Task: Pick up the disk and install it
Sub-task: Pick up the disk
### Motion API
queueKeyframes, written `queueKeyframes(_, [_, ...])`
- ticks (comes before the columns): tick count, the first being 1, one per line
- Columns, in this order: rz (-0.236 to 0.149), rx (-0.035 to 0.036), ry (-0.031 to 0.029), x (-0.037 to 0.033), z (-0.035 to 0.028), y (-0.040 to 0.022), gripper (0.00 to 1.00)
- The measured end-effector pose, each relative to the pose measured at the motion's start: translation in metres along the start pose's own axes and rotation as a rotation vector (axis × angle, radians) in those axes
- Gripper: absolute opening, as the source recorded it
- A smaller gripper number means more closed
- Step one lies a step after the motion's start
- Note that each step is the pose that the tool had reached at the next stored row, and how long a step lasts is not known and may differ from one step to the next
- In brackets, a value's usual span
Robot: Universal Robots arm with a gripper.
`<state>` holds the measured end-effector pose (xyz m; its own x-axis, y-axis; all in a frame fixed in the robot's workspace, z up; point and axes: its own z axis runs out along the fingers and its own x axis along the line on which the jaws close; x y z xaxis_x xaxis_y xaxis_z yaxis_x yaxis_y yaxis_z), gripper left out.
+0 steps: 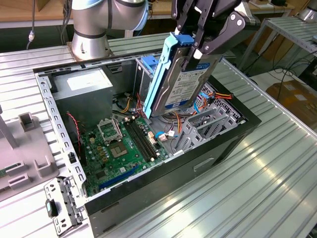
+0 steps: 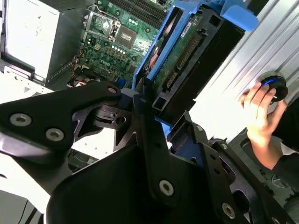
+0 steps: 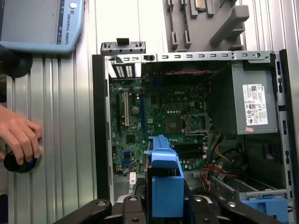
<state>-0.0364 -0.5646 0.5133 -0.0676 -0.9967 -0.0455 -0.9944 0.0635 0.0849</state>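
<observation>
The disk, a silver drive with a white and blue label and light blue side rails, hangs steeply tilted over the open computer case. My gripper is shut on its upper end, one black finger on each face. In the second wrist view the disk shows its green circuit-board underside, with my fingers clamped on its near edge. In the first wrist view the disk's blue rail end stands over the motherboard. The disk's lower end is above the middle of the case, near the metal drive cage.
A grey power-supply box fills the case's far corner in the exterior view's left. A blue handle stands behind the disk. Loose red and orange cables lie below it. A person's hand rests on a round knob beside the case. A grey panel lies outside.
</observation>
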Motion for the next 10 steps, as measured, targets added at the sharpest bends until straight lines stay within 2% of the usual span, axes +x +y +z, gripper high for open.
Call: queueKeyframes(10, [0.000, -0.0016, 0.0002, 0.0071, -0.0006, -0.0100, 0.37])
